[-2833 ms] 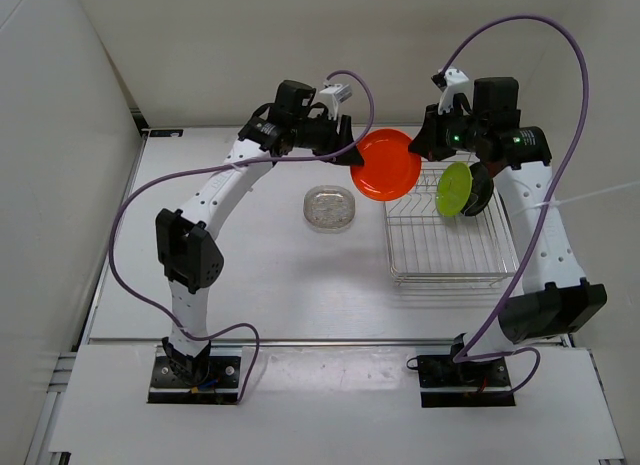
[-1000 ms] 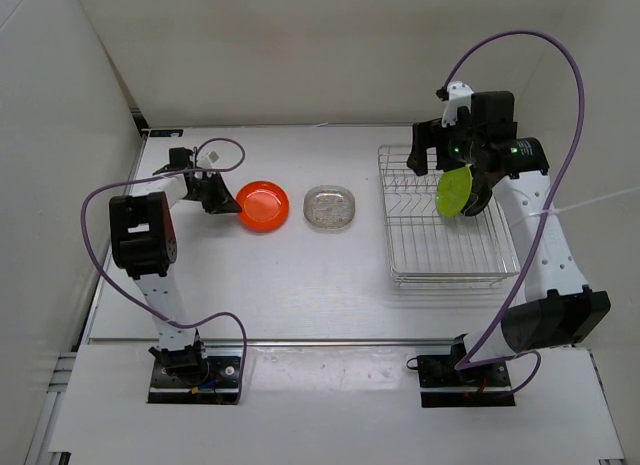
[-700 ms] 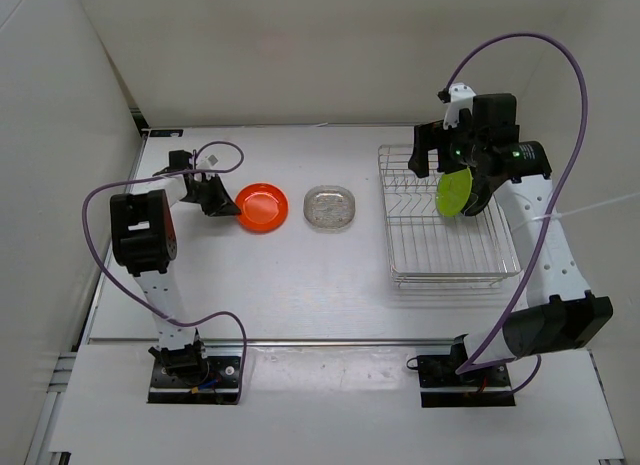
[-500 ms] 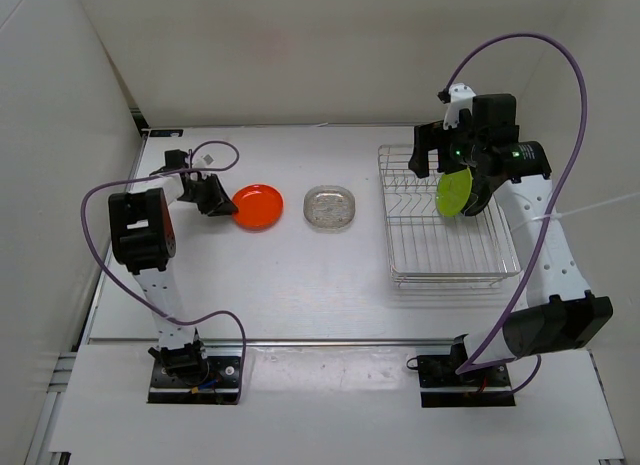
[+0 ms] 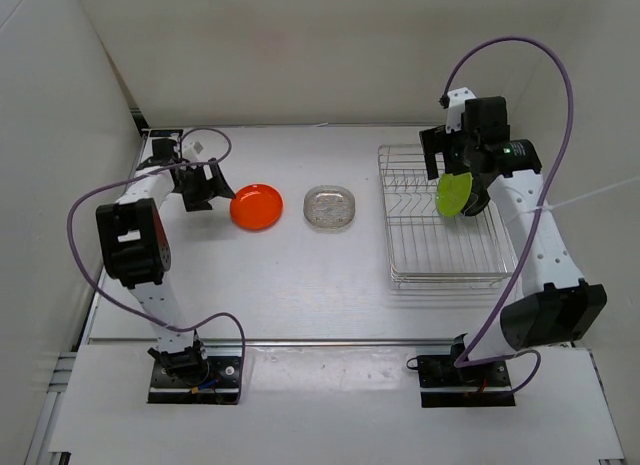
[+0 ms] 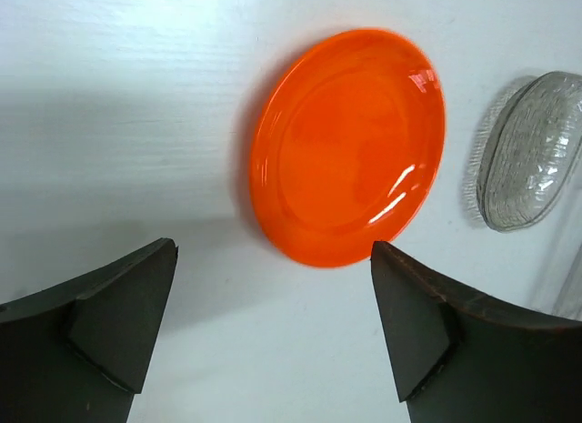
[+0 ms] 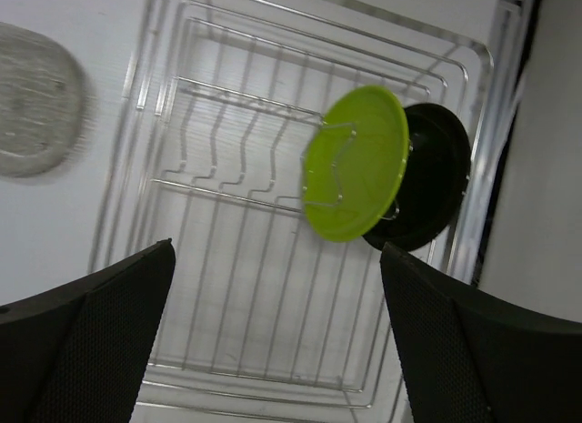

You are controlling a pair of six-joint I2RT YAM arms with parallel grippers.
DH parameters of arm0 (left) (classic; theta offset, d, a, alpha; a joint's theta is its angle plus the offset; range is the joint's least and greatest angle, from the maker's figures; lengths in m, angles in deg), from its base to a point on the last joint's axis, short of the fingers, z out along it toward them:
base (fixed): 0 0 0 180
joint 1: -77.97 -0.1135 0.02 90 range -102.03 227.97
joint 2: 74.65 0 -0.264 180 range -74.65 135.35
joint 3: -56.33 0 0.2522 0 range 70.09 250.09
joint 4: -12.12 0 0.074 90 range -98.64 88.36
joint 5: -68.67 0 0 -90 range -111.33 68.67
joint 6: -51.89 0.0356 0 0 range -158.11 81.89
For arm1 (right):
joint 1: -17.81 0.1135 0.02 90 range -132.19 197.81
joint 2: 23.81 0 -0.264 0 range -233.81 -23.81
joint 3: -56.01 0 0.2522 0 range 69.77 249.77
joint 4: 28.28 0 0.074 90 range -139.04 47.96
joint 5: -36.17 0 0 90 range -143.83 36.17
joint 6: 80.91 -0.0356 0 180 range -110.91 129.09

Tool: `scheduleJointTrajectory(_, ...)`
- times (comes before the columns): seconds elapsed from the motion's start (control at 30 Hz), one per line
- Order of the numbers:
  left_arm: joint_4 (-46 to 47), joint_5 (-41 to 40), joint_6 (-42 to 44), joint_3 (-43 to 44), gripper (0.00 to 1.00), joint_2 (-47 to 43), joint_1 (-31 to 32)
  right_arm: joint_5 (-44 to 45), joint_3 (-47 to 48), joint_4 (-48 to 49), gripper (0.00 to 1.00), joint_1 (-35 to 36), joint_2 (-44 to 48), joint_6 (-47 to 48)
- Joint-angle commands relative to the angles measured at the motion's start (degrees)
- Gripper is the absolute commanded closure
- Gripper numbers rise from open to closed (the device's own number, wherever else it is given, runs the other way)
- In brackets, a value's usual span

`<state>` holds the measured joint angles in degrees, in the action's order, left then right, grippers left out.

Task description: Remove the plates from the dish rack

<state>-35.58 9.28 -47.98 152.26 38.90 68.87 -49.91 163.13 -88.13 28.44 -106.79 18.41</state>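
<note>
Left wrist view: left tool (image 6: 273,259) spread apart, just beside round orange plastic plate (image 6: 350,146) lying flat on white desk (image 6: 136,95).

Bright, even white light falls from above across the table (image 5: 300,275). In the left wrist view the orange plate (image 6: 350,146) carries small white glints on its right rim and throws a soft grey shadow to its left. The clear plate (image 6: 527,150) to its right looks slightly blurred.

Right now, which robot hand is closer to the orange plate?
Left. The left gripper sits open just left of the orange plate, not holding it. The right gripper hangs open over the rack, far off to the plate's right.
</note>
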Motion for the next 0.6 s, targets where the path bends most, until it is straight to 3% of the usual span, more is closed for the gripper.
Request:
scheduleJointTrajectory(0.0, -3.06, -11.14, 6.24, 3.69, 0.00, -14.92, 1.27, 12.24, -2.21, 2.05, 0.05, 0.00, -2.89, 4.56)
scheduleJointTrajectory(0.1, -4.21, -15.65, 8.37, 3.09, 0.00, -22.55, 3.03, 14.18, -4.94, 4.77, 0.10, 0.00, -4.12, 5.79)
scheduleJointTrajectory(0.2, -7.27, -16.46, 8.90, 3.78, 0.00, -26.97, 4.53, 16.89, -8.45, 9.58, 0.22, -1.22, -6.31, 7.90)
scheduleJointTrajectory(0.57, -9.75, -22.96, 10.04, -0.08, 0.00, -37.00, 11.65, 17.35, -6.53, 13.21, 0.24, -5.80, -13.87, 9.75)
